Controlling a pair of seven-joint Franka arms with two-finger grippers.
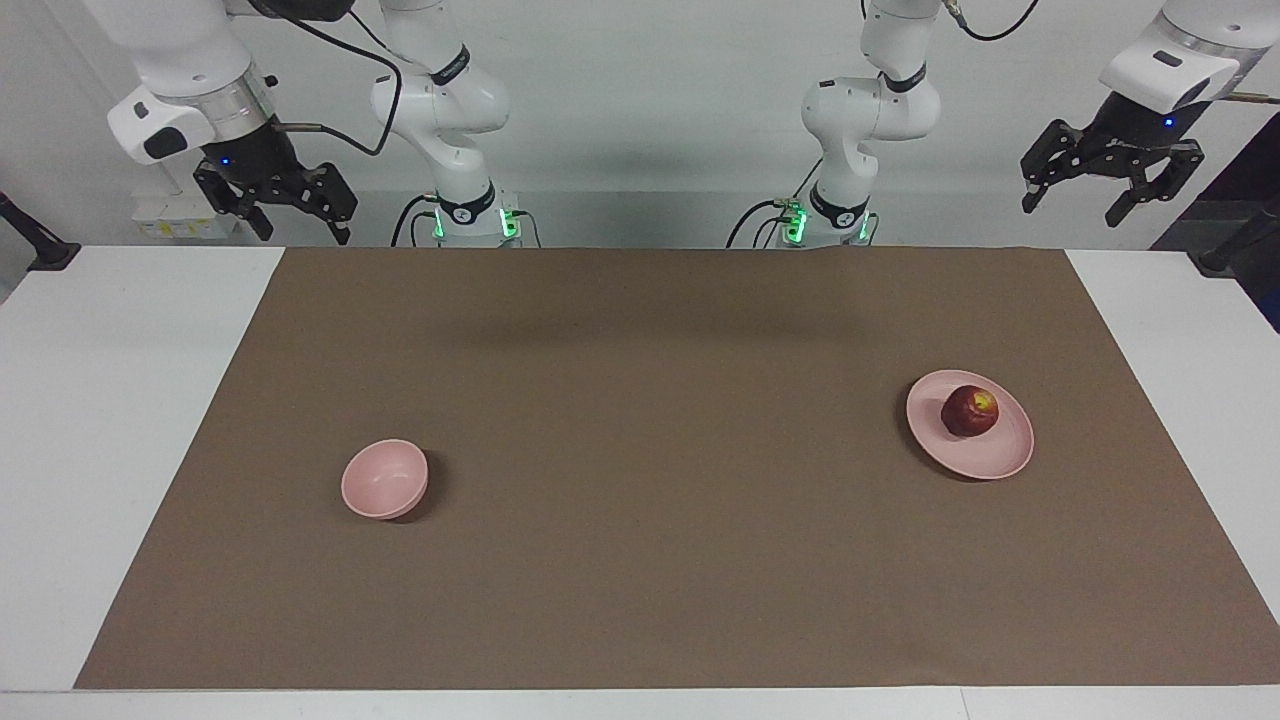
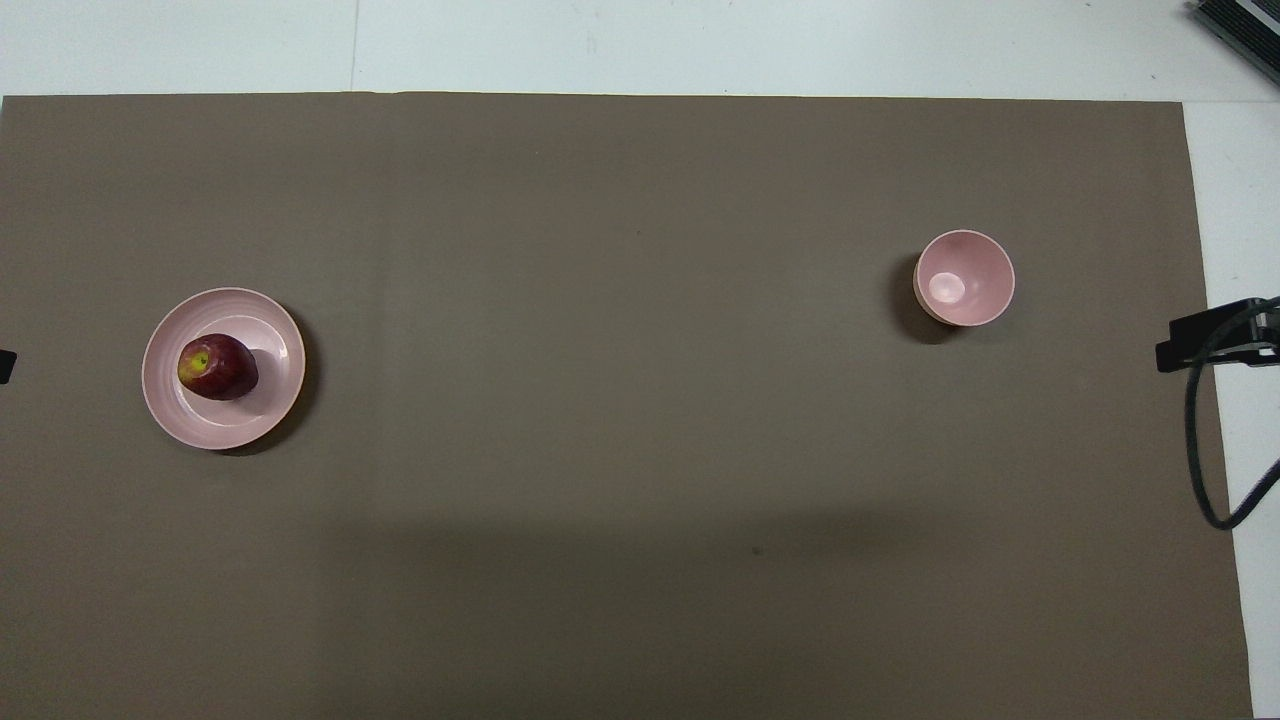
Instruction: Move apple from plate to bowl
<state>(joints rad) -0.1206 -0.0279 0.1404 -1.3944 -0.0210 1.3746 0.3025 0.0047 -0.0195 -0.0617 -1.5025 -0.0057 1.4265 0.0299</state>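
bare brown mat point(image 1: 660, 450) lies open between plate point(image 1: 1005, 455) and bowl point(image 1: 384, 480), well apart.

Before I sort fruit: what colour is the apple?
Dark red with a yellow patch; the apple shows best overhead.

Both views are evenly and fairly brightly lit, with soft light from overhead and no hard-edged shadows. In the facing view a broad, faint shadow band lies across the brown mat point(image 1: 660, 470) close to the robots, and the same band shows low in the overhead view. The bowl point(image 1: 385, 478) casts a short dark shadow toward the left arm's end of the bench; the plate point(image 1: 1005, 452) carries a thin dark rim of shadow. A small bright glare spot sits inside the bowl in the overhead view, and the apple point(image 1: 969, 410) shows a mild sheen. Focus is sharp across both views; the mat's edges look straight, without visible bending.
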